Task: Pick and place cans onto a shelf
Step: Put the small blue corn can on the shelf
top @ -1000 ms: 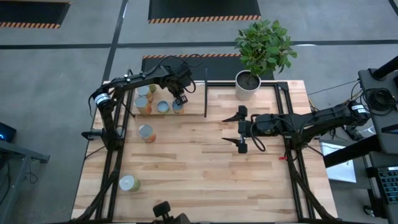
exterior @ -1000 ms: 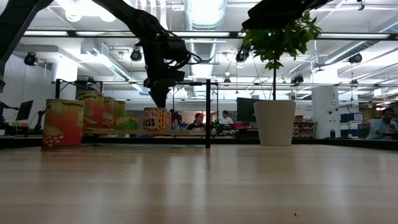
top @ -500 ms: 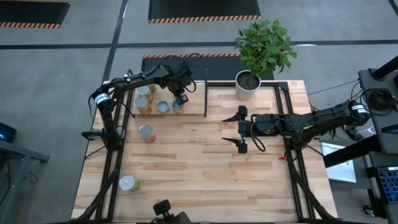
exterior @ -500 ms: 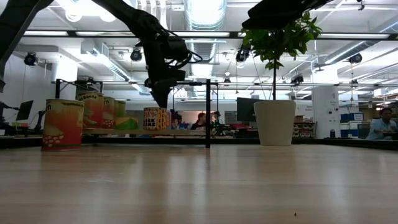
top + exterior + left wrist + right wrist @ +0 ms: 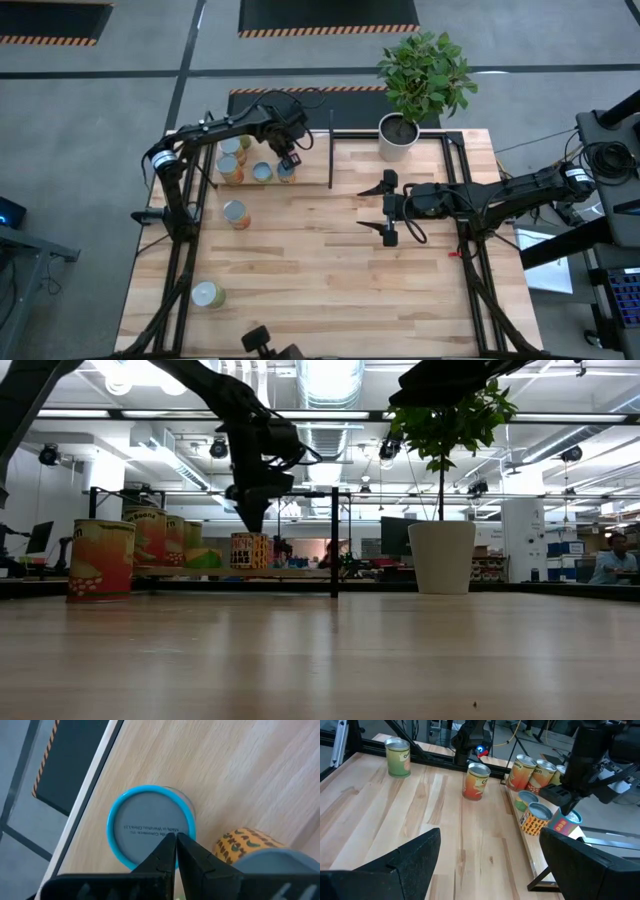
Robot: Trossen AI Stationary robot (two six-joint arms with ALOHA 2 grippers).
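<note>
A: Shelf (image 5: 262, 182) first, from above: the left gripper (image 5: 291, 158) hangs over its far end, above the blue-rimmed can (image 5: 286, 171), beside more cans (image 5: 232, 168). Two loose cans (image 5: 236, 213) sit on the table (image 5: 330, 270). The right gripper (image 5: 387, 207) waits mid-table, fingers spread, empty.

B: Low view?

A: The left gripper (image 5: 250, 510) is pinched shut just above that can (image 5: 250, 550), holding nothing.

B: Left wrist?

A: Closed fingertips (image 5: 172, 851) over the blue-rimmed can (image 5: 150, 825), which stands on the shelf.

B: So a placement looks finished. Next?

A: Likely swinging to a loose can (image 5: 476, 781) and opening wide enough to straddle it.
</note>
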